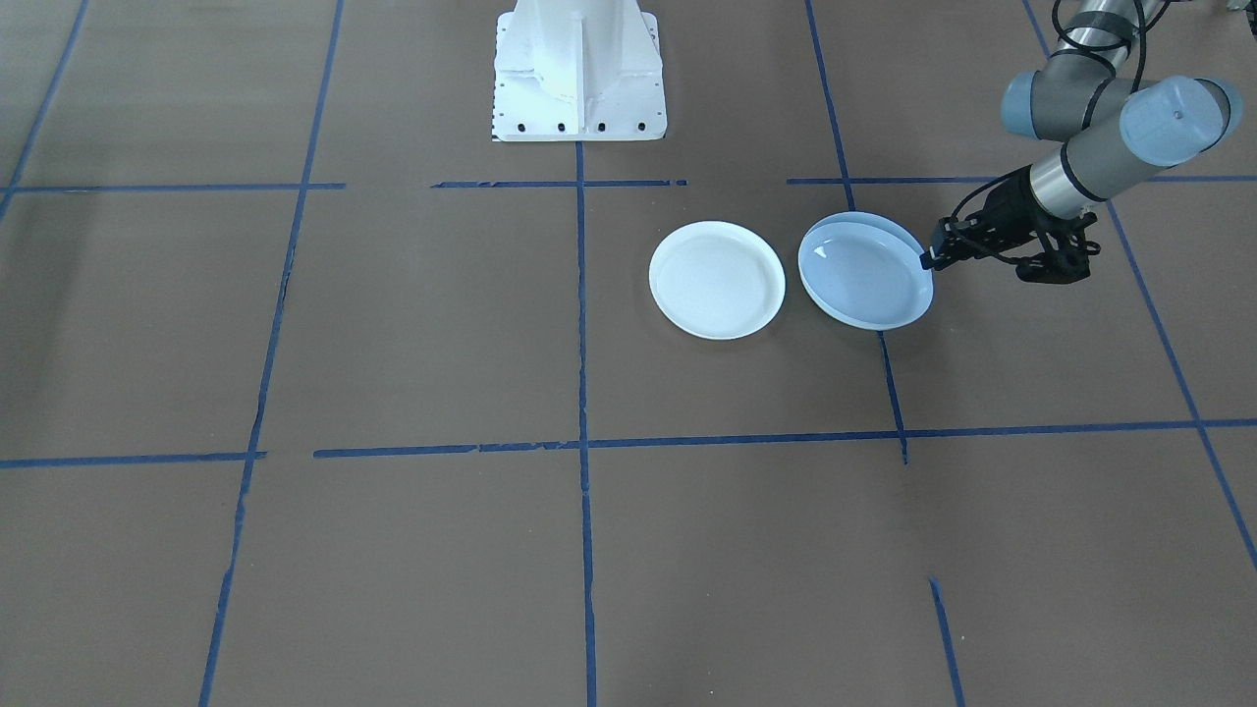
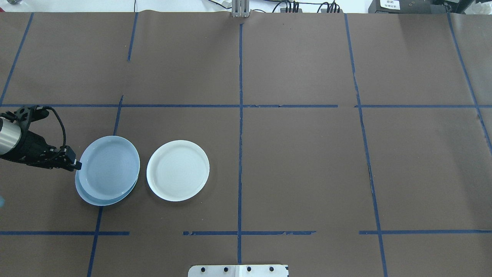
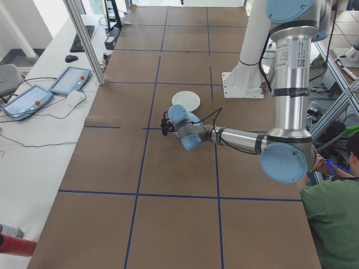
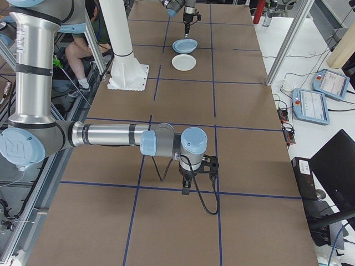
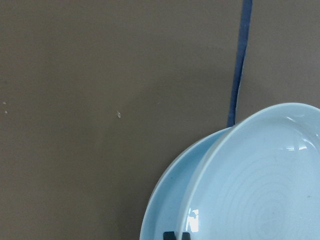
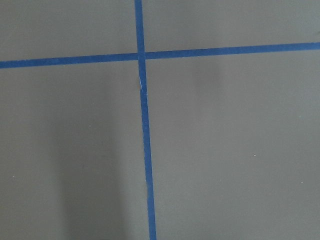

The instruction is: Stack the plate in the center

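Two pale blue plates are at the table's left. The upper blue plate (image 2: 109, 167) (image 1: 864, 280) (image 5: 260, 190) is tilted, with my left gripper (image 2: 77, 165) (image 1: 926, 260) shut on its outer rim. It overlaps the lower blue plate (image 2: 92, 199) (image 5: 167, 200), which lies flat and shows only as a crescent. A white plate (image 2: 178, 170) (image 1: 717, 280) rests flat just beside them, apart from both. My right gripper (image 4: 186, 191) hangs over bare table far from the plates, seen only in the exterior right view; I cannot tell whether it is open or shut.
Blue tape lines (image 2: 240, 115) divide the brown table into cells. The robot's white base (image 1: 577, 69) stands at the table's edge. A person in a green shirt (image 3: 336, 218) sits past the table's near end on the left side. Two tablets (image 3: 50, 89) lie on the side bench.
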Robot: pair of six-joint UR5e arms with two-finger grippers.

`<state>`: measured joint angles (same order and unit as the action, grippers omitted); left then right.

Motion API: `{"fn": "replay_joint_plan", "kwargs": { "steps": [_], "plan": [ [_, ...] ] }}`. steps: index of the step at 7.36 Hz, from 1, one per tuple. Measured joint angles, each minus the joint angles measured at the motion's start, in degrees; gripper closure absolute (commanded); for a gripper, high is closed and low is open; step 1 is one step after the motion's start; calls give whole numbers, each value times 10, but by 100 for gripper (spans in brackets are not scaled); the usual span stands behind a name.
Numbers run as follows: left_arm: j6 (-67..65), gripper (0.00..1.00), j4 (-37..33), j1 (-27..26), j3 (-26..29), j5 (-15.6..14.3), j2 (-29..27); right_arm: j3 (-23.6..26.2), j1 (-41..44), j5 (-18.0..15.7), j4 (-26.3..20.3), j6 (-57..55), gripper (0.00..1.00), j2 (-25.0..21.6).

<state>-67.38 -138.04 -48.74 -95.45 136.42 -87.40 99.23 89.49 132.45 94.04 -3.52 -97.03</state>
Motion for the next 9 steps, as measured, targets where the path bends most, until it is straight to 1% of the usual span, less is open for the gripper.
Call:
{"fn": "replay_joint_plan", "kwargs": {
  "steps": [2,5,7,8,9],
  "plan": [
    [0,1,1,0,-5,1,3,0,0,0,0,0,0,0],
    [-21,0,5,1,-31,2,-5,0,0,0,0,0,0,0],
    [-99,0,6,17,-44,-2,-52,0,0,0,0,0,0,0],
    [-150,0,7,34,-50,-3,-75,0,0,0,0,0,0,0],
    [-186,0,13,59,-57,-16,-89,0,0,0,0,0,0,0]
  ]
}}
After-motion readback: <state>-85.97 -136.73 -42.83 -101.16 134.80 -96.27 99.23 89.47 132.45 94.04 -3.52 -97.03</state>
